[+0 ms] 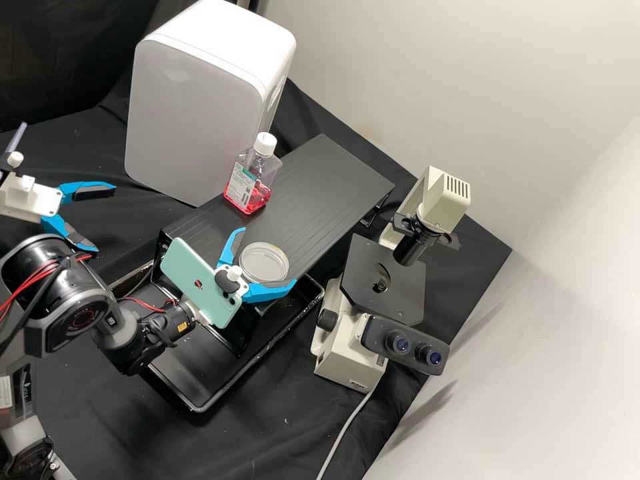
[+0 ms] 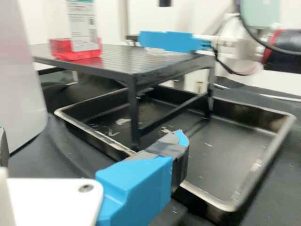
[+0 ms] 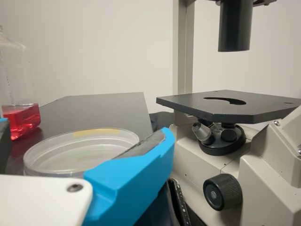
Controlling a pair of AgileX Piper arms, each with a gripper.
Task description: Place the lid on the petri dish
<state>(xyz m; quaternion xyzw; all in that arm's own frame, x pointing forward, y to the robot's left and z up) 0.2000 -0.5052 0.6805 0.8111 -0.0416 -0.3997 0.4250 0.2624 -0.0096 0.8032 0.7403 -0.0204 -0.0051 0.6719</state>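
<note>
The clear petri dish (image 1: 263, 262) sits mid-frame on the black platform (image 1: 320, 187). It looks light, slick and brittle, best pinched gently at its rim. The right gripper (image 1: 266, 258) straddles it, fingers spread. The left gripper (image 1: 101, 219), far left, gapes empty.

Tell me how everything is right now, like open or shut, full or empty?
petri dish, flat on the black platform; covered or not, cannot tell.
right gripper, open, a finger on each side of the petri dish.
left gripper, open, holding nothing.
culture flask, upright, capped, red liquid low inside.
</note>
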